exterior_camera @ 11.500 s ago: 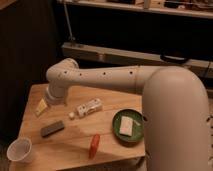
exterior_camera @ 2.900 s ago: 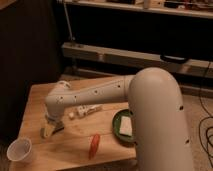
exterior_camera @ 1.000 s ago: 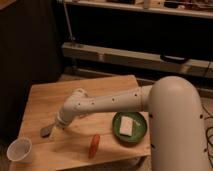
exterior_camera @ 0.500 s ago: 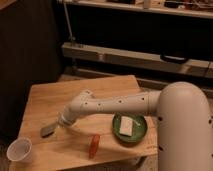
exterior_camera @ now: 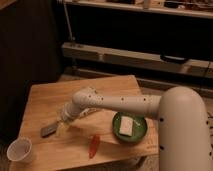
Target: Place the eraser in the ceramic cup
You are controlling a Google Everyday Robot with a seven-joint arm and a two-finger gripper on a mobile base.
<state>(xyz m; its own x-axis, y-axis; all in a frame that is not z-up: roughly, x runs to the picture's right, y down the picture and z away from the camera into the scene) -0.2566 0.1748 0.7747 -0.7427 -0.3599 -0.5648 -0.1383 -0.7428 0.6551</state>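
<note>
The eraser (exterior_camera: 48,130), a dark grey block, lies on the wooden table (exterior_camera: 60,95) near its front left. The ceramic cup (exterior_camera: 20,149), white and upright, stands at the front left corner, a little below and left of the eraser. My gripper (exterior_camera: 61,128) is low over the table right beside the eraser's right end, still a little above it. The white arm reaches in from the right and hides the table behind it.
A red chilli-like object (exterior_camera: 93,145) lies near the front edge. A green plate (exterior_camera: 118,131) with a white piece on it sits at the right. A small white object (exterior_camera: 90,111) peeks out behind the arm. Dark shelving stands behind the table.
The arm's large link has swung to the right and back. The gripper has turned and come down low at the eraser's right end. The eraser and cup have not visibly moved.
</note>
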